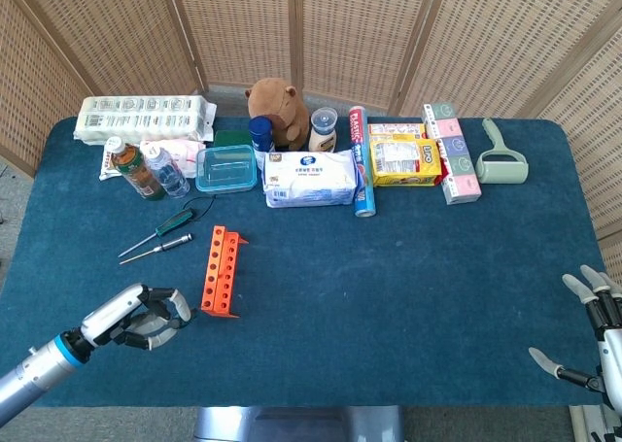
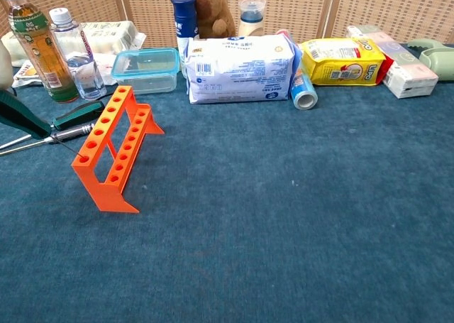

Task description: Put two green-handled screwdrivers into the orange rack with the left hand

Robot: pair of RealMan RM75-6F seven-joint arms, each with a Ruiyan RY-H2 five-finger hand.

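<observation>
The orange rack point(image 1: 221, 270) stands upright left of the table's middle, also seen in the chest view point(image 2: 113, 145). My left hand point(image 1: 141, 318) is raised at the front left, just left of the rack's near end, its fingers curled around a green-handled screwdriver point(image 2: 21, 114). That tool's thin shaft slants down to the rack's nearest top holes. Another green-handled screwdriver point(image 1: 173, 223) lies on the cloth left of the rack, beside a slimmer dark-handled one point(image 1: 160, 249). My right hand point(image 1: 593, 330) hangs at the front right edge, fingers spread, holding nothing.
Along the back stand two bottles point(image 1: 146, 170), a clear blue-lidded box point(image 1: 226, 168), a white wipes pack point(image 1: 311, 178), a plush toy point(image 1: 277, 100), a yellow packet point(image 1: 403, 160) and a lint roller point(image 1: 501, 160). Blue cloth covers the table point(image 1: 408, 287).
</observation>
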